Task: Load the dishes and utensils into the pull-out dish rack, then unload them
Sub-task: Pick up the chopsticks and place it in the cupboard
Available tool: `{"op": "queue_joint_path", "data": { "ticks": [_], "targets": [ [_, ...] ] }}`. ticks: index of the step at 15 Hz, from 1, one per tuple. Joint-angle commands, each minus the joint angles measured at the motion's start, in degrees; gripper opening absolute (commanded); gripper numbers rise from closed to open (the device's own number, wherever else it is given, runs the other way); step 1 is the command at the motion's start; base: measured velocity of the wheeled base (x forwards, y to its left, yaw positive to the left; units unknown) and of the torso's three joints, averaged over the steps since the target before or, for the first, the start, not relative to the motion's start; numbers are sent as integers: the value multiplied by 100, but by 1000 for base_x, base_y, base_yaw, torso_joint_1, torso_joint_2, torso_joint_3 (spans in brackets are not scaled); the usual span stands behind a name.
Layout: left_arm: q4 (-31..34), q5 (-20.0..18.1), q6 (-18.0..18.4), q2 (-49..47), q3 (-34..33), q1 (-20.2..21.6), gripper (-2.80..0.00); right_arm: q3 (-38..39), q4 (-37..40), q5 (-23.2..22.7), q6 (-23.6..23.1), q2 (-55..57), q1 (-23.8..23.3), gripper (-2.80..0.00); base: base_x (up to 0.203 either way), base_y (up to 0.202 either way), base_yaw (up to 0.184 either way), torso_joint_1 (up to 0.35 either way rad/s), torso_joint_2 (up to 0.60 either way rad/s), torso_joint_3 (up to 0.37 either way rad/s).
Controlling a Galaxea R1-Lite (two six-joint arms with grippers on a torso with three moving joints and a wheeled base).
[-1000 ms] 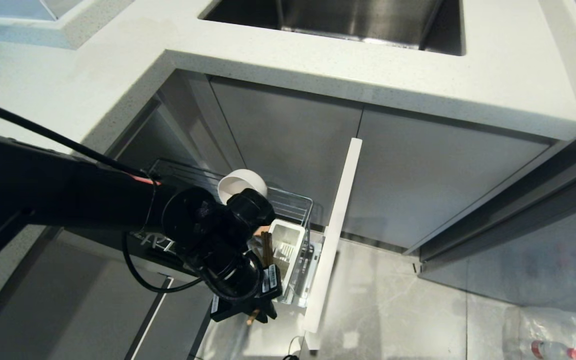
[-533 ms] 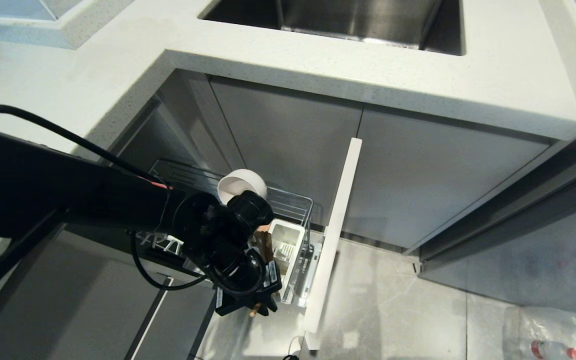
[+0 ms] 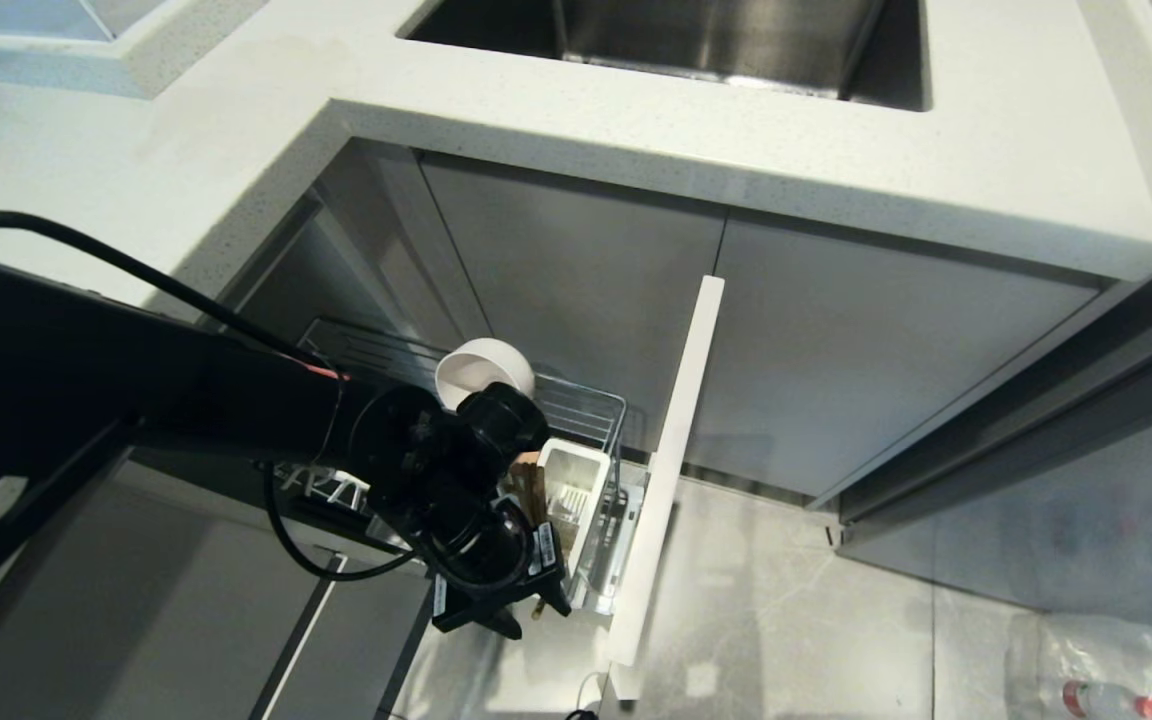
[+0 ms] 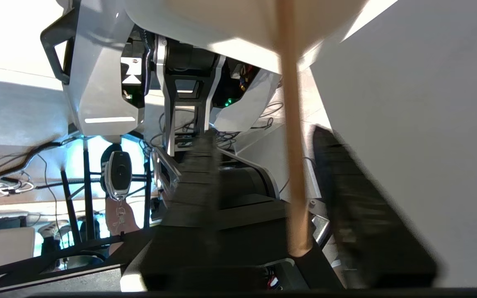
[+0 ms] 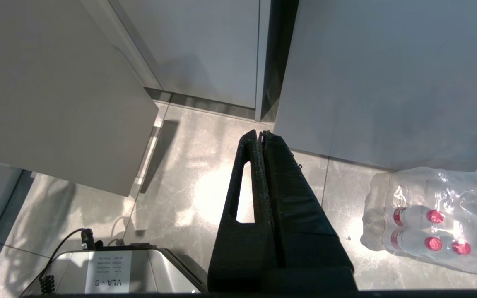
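One wooden stick is by white cutlery box (image 3: 576,482) of pull-out rack (image 3: 591,410); I see left claw (image 3: 521,620) parted around it, apparently releasing; bowl (image 3: 481,372) racked behind; right claw (image 5: 262,136) closed, parked above floor.

A white label (image 5: 107,271) on the grey box at the lower left of the right wrist view reads "VLA - S", upside down. Nothing else can be read.
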State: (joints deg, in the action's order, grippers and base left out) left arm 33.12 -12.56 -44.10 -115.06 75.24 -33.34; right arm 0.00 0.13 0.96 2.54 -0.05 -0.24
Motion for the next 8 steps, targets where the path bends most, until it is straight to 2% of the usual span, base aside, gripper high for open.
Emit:
{"op": "queue_joint_path", "data": {
  "ticks": [1,8],
  "targets": [
    [15,-1,-28,57,14,3,0,9,1,0,1,5,-2,-280,0,0,0,0,0,0],
    [27,6,-37,588,13,-7,0,9,4,0,1,5,-2,-280,0,0,0,0,0,0]
  ]
}}
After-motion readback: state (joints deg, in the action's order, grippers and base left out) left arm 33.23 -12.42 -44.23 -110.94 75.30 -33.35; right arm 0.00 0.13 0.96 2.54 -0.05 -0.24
